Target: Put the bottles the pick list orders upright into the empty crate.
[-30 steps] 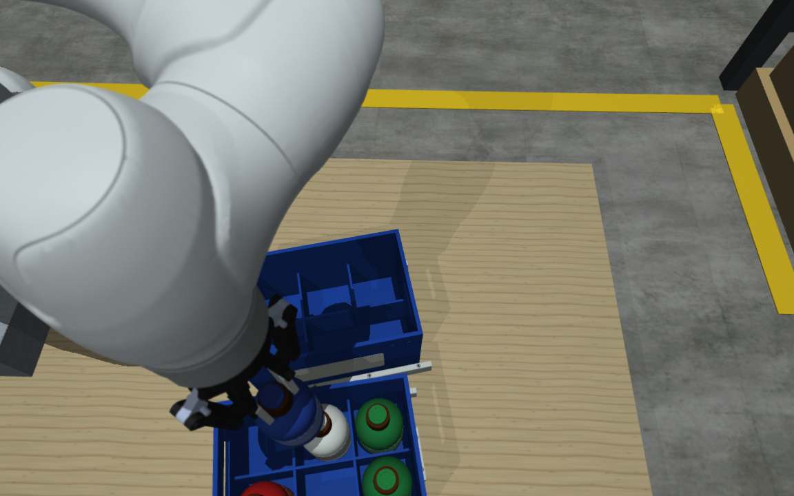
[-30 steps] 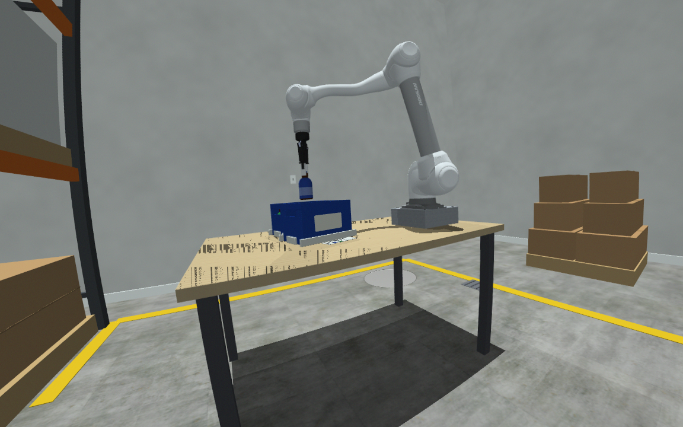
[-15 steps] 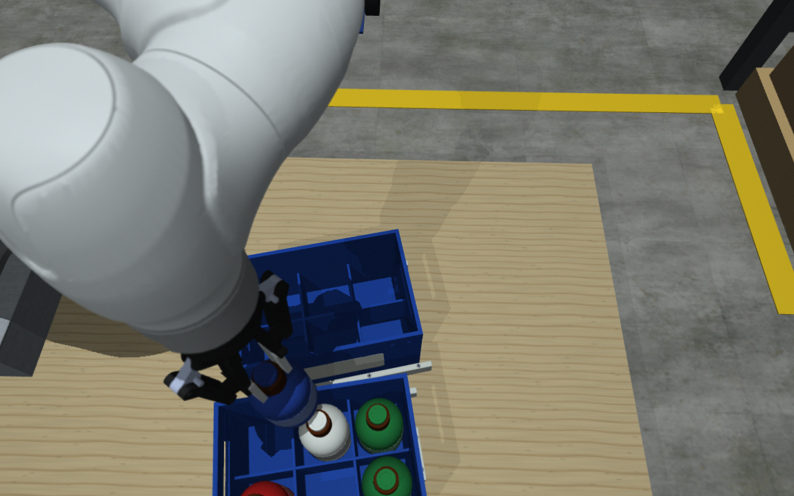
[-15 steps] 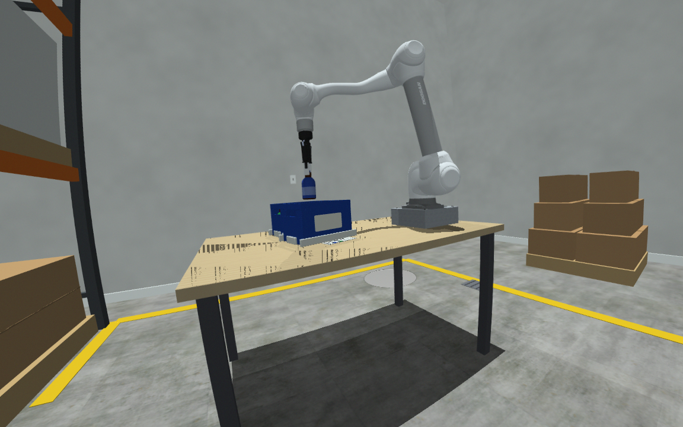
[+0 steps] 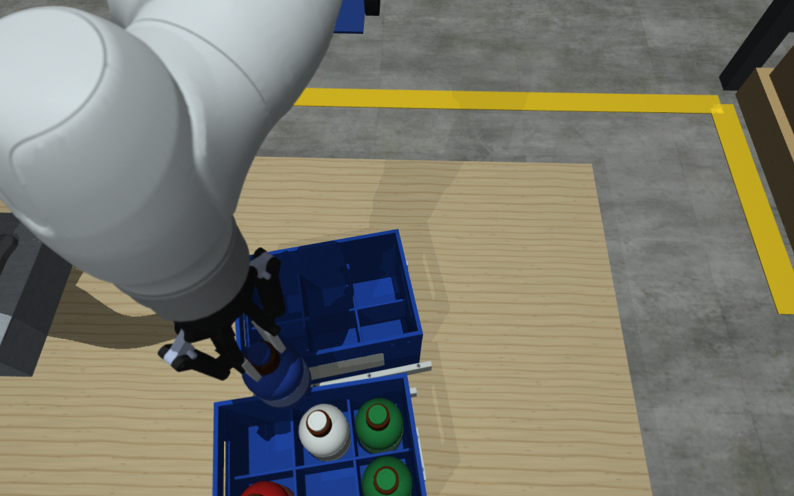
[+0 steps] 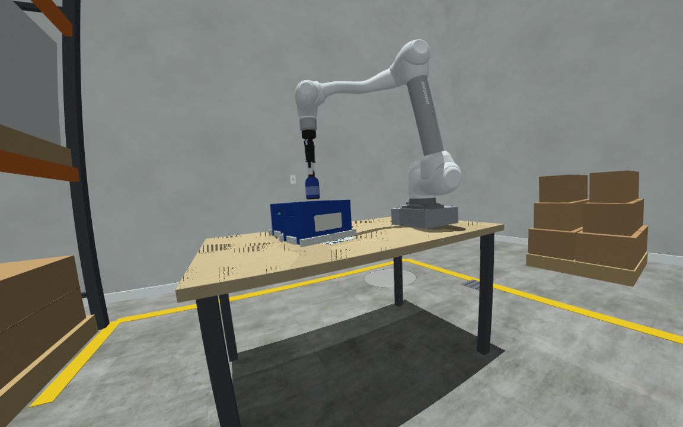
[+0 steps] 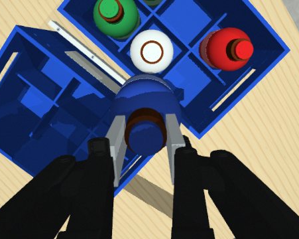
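- Table (image 5: 511,259): wooden top, bearing both crates.
- Empty crate (image 5: 409,295): blue, divided into cells, no bottles inside.
- Stocked crate (image 7: 273,55): blue; two green bottles (image 7: 116,14), one white (image 7: 152,52), one red (image 7: 231,49), all upright.
- Blue bottle (image 7: 146,106): round-shouldered, brown neck, blue cap; hanging upright in the air above the gap between crates.
- Gripper (image 7: 145,137): closed narrowly on the blue bottle's neck.
- Risk: bottle base catching a divider or wall on lowering, if off-centre over a cell; possible tilt or slip.
- Risk: pick list unseen here, so label choice unconfirmed.
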Available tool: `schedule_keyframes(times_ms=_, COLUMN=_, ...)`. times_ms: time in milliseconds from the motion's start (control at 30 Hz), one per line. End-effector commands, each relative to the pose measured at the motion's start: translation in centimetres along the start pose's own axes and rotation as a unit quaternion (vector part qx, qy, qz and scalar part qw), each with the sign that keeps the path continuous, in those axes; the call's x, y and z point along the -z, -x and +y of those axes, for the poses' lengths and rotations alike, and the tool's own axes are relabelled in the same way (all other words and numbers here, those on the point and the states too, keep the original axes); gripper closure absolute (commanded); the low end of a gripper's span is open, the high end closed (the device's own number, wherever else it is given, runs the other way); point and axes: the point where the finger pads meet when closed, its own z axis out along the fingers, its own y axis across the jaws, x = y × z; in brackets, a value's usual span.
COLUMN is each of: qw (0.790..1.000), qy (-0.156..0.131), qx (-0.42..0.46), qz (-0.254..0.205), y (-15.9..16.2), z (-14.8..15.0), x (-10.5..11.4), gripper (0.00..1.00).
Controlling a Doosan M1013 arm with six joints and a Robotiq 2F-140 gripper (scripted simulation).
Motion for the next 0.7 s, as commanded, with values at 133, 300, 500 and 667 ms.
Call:
schedule_keyframes(times_ms=133, qw=1.0, qy=0.0, qx=0.0, qz=0.0, y=1.1, z=-0.6, x=0.0, gripper=1.0)
schedule_keyframes(times_ms=300, qw=1.0, qy=0.0, qx=0.0, qz=0.0, y=1.9, z=-1.1, x=0.0, gripper=1.0)
schedule_keyframes(times_ms=500, qw=1.0, qy=0.0, qx=0.0, qz=0.0, y=2.6, z=-1.6, x=0.0, gripper=1.0)
schedule_keyframes(times_ms=667, qw=1.0, qy=0.0, qx=0.0, qz=0.0, y=3.5, z=-2.1, x=0.0, gripper=1.0)
